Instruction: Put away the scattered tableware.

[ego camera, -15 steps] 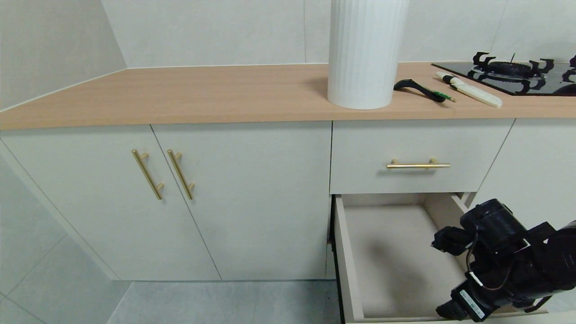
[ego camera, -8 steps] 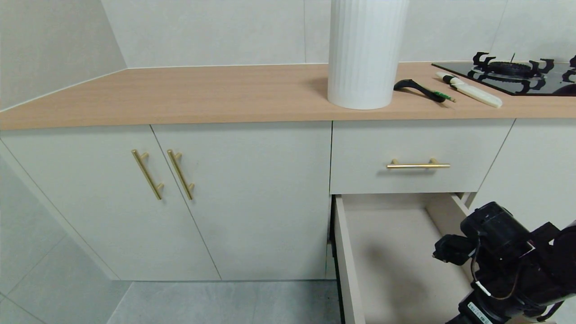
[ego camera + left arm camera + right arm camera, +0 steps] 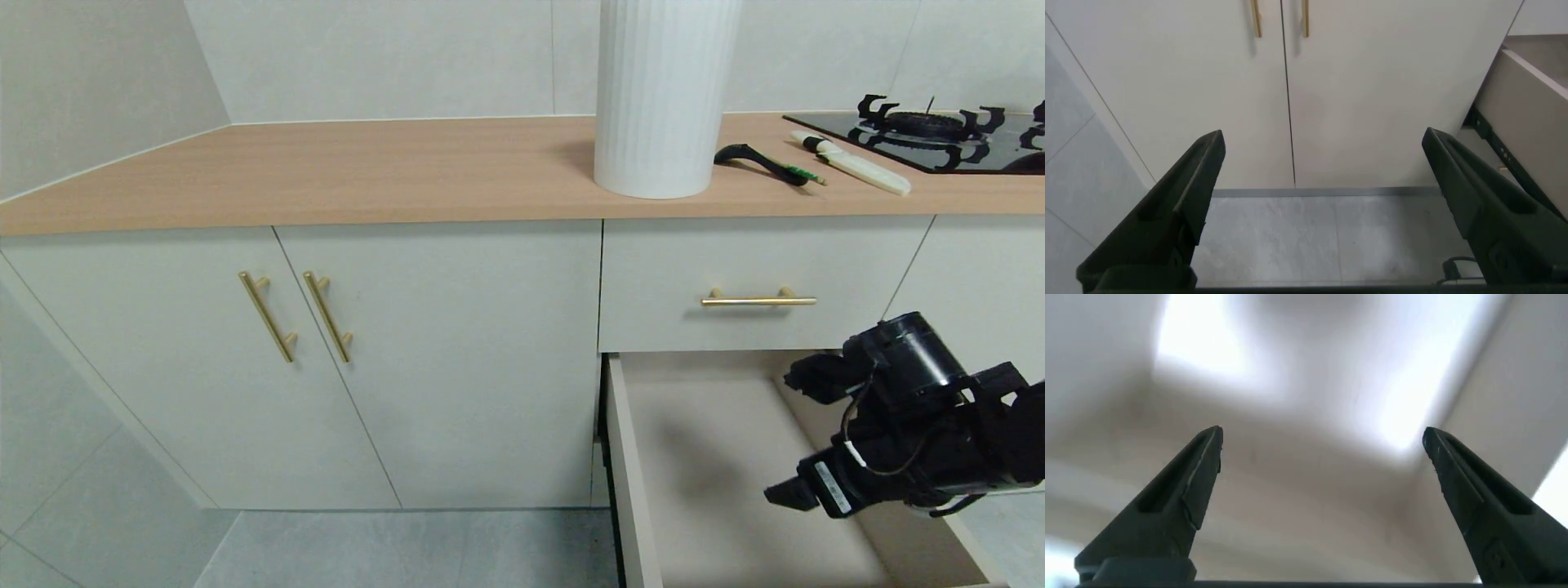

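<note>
1. Head view: the right gripper [image 3: 785, 437] hung over the open pale drawer [image 3: 630, 457], its fingers spread and holding nothing. The scattered tableware lay on the wooden countertop [image 3: 367, 175], at roughly twelve o'clock from those fingers and well apart from them. It was a curved black-handled utensil with a green tip [image 3: 763, 163] and, just beside it toward three o'clock, a long cream-white knife-like utensil [image 3: 857, 166]. Both had their long axes running from ten to four o'clock. A tall white ribbed vase [image 3: 663, 98] stood at nine o'clock of the black one. I judged the right arm the nearer, with a climb past the brass drawer handle [image 3: 758, 300] ahead of it.
2. Left wrist view: the left gripper [image 3: 1323, 204] had its fingers wide open and empty, facing the pale cabinet doors [image 3: 1372, 82] and the grey floor [image 3: 1290, 237].
3. Right wrist view: the right fingers [image 3: 1192, 490] stood wide apart before a blurred pale surface, which I took for the drawer's inside.
</note>
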